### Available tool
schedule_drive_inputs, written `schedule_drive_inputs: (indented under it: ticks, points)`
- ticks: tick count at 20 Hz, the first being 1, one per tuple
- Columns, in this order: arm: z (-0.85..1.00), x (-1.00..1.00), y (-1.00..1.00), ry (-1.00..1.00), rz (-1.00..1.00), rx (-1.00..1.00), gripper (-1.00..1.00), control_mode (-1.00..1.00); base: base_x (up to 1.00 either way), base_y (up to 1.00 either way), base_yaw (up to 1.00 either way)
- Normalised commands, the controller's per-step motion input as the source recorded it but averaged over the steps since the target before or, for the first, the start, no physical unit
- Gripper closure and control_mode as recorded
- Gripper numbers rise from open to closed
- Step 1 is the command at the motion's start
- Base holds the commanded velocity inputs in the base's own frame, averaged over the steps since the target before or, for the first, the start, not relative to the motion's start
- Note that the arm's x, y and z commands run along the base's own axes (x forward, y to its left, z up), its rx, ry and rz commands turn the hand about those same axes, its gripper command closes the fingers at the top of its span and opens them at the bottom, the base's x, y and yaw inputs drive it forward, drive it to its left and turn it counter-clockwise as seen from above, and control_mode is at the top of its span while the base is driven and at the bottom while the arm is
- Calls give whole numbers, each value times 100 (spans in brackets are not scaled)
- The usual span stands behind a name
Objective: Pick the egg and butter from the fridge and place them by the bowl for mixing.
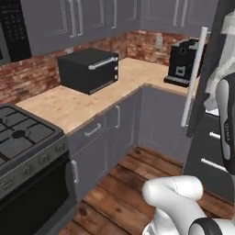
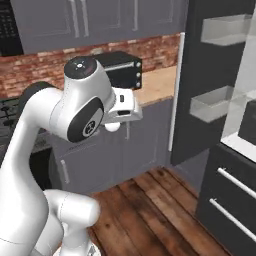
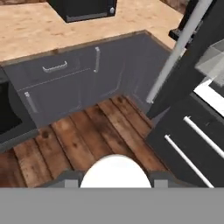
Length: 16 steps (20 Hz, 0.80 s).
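Gripper (image 3: 115,183) fingers clamp the small white oval egg (image 3: 115,173) from both sides, carrying it above the wooden floor (image 3: 83,135); rightward, the tall dark grey fridge (image 3: 205,57) stands open for reaching inside

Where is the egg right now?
The egg sits between the gripper fingertips at the bottom of the hand view, above the wood floor, left of the open fridge.

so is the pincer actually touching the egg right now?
Touching. In the hand view the white egg sits between the two finger tips of the pincer, filling the space with no gap either side. The right base view shows the egg under the hand.
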Motion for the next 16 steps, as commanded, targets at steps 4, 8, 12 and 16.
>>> schedule_drive_inputs:
  ticks: [4, 8, 12, 16]
  points:
    - [0, 0, 0, 0, 0, 0, 100, 100, -6, 0, 100]
    - [0, 0, 0, 0, 0, 0, 100, 100, -2, 0, 100]
    - [0, 0, 0, 0, 0, 0, 100, 100, -1, 0, 100]
    - [0, 0, 0, 0, 0, 0, 100, 100, 2, 0, 100]
